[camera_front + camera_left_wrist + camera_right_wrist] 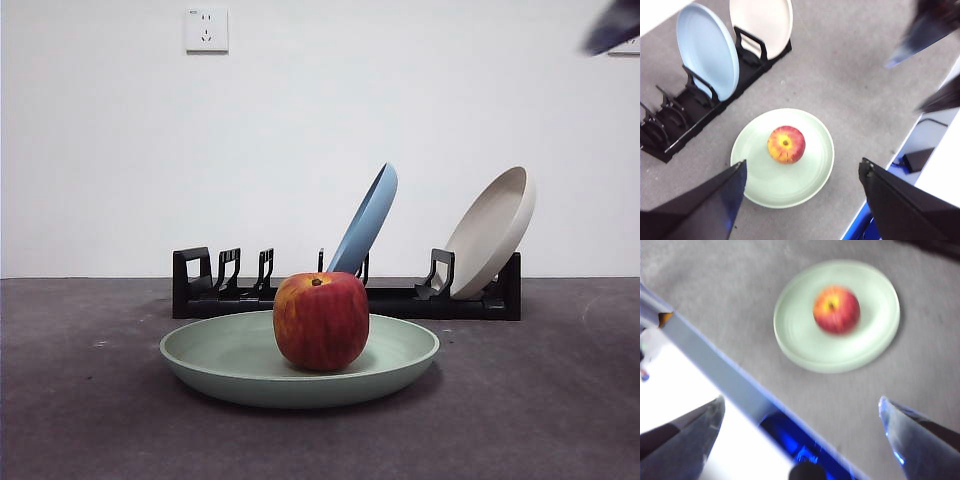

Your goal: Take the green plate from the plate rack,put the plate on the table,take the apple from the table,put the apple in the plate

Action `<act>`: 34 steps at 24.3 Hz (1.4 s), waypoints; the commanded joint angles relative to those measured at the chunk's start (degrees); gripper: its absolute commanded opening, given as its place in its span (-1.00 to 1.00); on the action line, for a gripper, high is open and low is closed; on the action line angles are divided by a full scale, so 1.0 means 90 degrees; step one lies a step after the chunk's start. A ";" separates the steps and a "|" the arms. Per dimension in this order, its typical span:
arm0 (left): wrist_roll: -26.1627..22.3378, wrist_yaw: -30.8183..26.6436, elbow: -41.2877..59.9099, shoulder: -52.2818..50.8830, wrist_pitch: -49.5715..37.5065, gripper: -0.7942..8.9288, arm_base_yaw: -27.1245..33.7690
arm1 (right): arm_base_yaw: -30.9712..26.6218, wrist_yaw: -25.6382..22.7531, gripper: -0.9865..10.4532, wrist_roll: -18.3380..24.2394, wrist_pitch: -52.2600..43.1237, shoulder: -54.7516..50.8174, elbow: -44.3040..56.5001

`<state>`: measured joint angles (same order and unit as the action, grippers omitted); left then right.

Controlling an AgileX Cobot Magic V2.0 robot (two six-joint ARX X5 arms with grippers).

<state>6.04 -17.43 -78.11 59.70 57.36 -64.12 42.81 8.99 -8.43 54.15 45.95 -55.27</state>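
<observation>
The green plate [240, 365] lies flat on the table [80, 420] in front of the plate rack [400, 300]. The apple [321, 320] sits upright in the middle of the plate. In the left wrist view the plate [765, 185], the apple [786, 144] and the rack [685, 107] lie far below. My left gripper [802, 175] is open, empty and high above the plate. My right gripper [802, 412] is open, empty and high over the table's edge, with the plate [800, 340] and apple [836, 309] beyond it. A dark tip [612, 25] shows at the front view's top right.
A blue plate [365, 220] and a beige plate [490, 235] lean in the rack's slots; they show in the left wrist view too, blue plate [707, 50], beige plate [760, 22]. The table's edge [900, 145] runs near the plate. A wall socket [206, 30] is behind.
</observation>
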 commanded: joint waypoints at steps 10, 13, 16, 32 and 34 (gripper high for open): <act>-0.0005 0.0461 0.0007 0.0000 -0.0012 -0.85 0.0012 | 0.0019 0.0010 -0.85 -0.0131 0.0709 -0.0488 0.0036; -0.0005 0.0498 0.0007 0.0000 0.0022 -0.85 0.0012 | 0.0019 -0.0002 -0.85 -0.0134 0.0699 -0.0483 0.0036; -0.0005 0.0483 0.0007 0.0000 0.0095 -0.85 0.0012 | 0.0019 0.0000 -0.85 -0.0131 0.0704 -0.0483 0.0036; -0.0005 0.0449 0.0007 0.0000 0.0104 -0.84 0.0012 | 0.0019 -0.0039 -0.83 -0.0129 0.0707 -0.0488 0.0036; -0.0005 0.0449 0.0007 0.0000 0.0104 -0.84 0.0012 | 0.0019 -0.0039 -0.83 -0.0129 0.0707 -0.0488 0.0036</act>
<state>6.07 -13.17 -78.11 59.70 58.46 -64.12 42.81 8.82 -9.26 60.75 41.65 -55.27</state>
